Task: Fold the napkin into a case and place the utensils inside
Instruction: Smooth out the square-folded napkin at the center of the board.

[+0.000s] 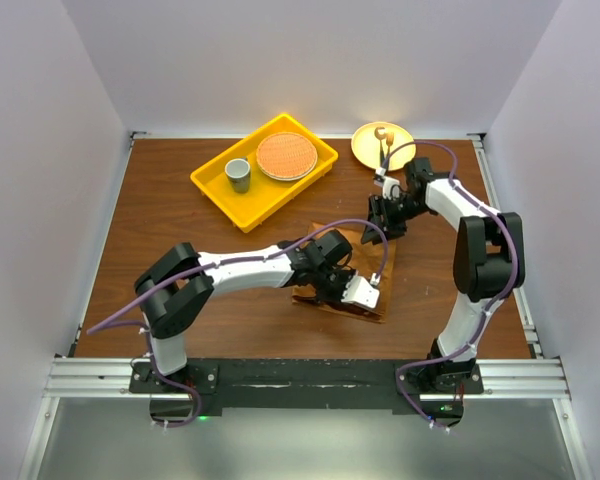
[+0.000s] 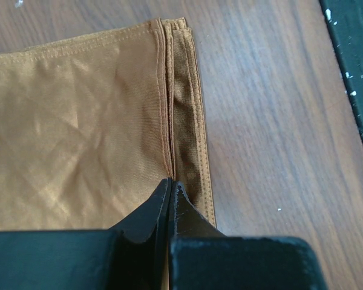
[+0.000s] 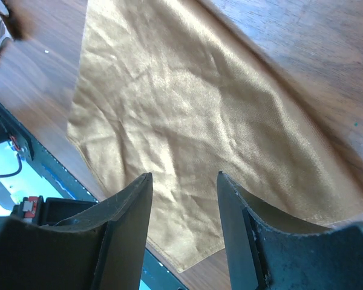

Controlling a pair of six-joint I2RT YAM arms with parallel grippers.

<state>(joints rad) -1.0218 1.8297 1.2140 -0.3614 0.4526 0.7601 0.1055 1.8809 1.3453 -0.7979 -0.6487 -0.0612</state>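
The rust-brown napkin (image 1: 368, 258) lies on the table as a broad, wrinkled sheet, not a narrow case. In the left wrist view the napkin (image 2: 78, 121) shows two layered hems along its right edge. My left gripper (image 2: 171, 182) is shut on the cloth at that hem line, and from above the left gripper (image 1: 332, 293) rests on the napkin's near part. My right gripper (image 3: 184, 175) is open, hovering over the napkin (image 3: 199, 103) with nothing between its fingers. From above the right gripper (image 1: 382, 220) hangs at the napkin's far right corner. The utensils are on the small yellow plate at the back right.
A yellow tray (image 1: 212, 185) at the back holds a grey cup (image 1: 238, 175) and an orange plate (image 1: 286, 156). A small yellow plate (image 1: 360, 146) at the back right carries a dark-handled, gold-tipped utensil (image 1: 384, 148). The black rail (image 2: 357, 72) runs along the near edge.
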